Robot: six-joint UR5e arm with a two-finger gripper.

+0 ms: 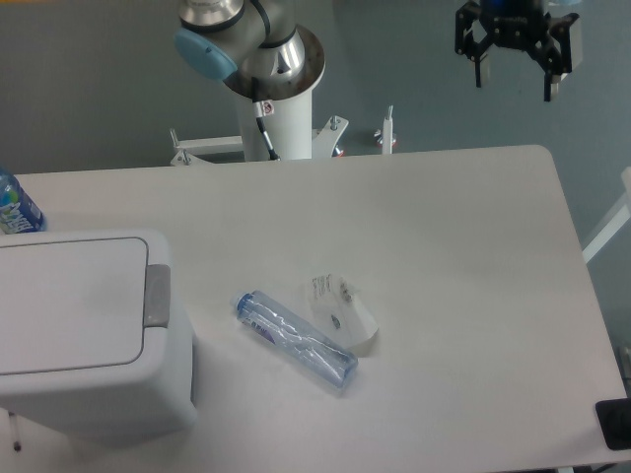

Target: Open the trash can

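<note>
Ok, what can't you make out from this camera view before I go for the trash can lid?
- trash can: left side cut off by the frame edge; inside hidden under the shut lid.
- gripper: top cropped by the upper edge.
- blue-labelled bottle: mostly cropped at the left edge.
- white crumpled packaging: markings too small to read.

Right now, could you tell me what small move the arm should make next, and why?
Probably swing the gripper down-left toward the trash can's push tab: the lid lies shut, and the open fingers hang high beyond the table's far right.
</note>
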